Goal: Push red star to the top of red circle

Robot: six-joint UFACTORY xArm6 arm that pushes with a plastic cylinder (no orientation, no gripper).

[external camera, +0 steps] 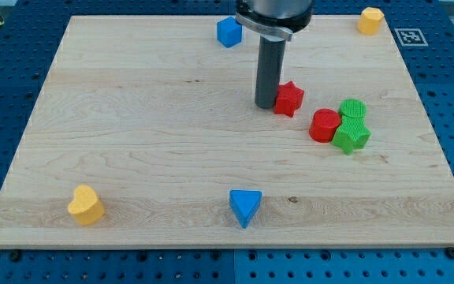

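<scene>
My tip (266, 105) touches the red star's (289, 98) left side; the star sits just up-left of the red circle (325, 125), not yet above it; a short rightward push remains; no fingers here

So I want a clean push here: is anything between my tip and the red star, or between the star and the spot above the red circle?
Nothing visible. My tip sits right at the red star's left side. The board above the red circle is bare; the green blocks lie to the circle's right.
</scene>
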